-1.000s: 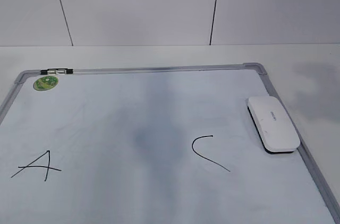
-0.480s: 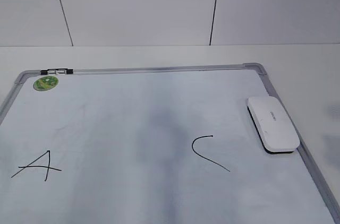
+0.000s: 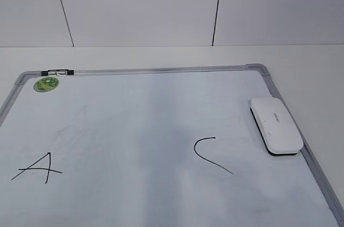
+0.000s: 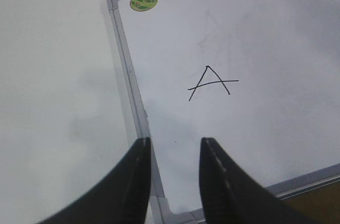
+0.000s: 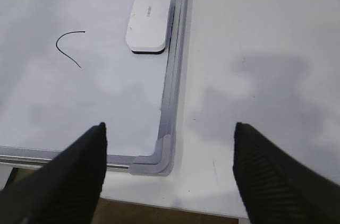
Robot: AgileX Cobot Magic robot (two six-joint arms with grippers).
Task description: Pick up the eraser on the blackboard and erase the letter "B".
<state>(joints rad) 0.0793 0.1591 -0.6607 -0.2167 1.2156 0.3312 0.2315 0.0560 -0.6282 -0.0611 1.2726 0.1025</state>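
No B visible btwn A and C; looks erased. White glossy oblong eraser (image 3: 275, 126) lies mid-right on silver-framed whiteboard (image 3: 161, 69). My right gripper (image 5: 169, 173) wide, left gripper (image 4: 174, 173) narrow, both empty. Next: nothing but parking, I'd judge.

The whiteboard (image 3: 161, 69) runs off the exterior view's bottom and left edges, so its near corners are cut off. The grey lettering on the eraser (image 3: 275, 125) is too small to read. Both wrist views crop their pincer fingers (image 4: 135, 181) at the bottom.
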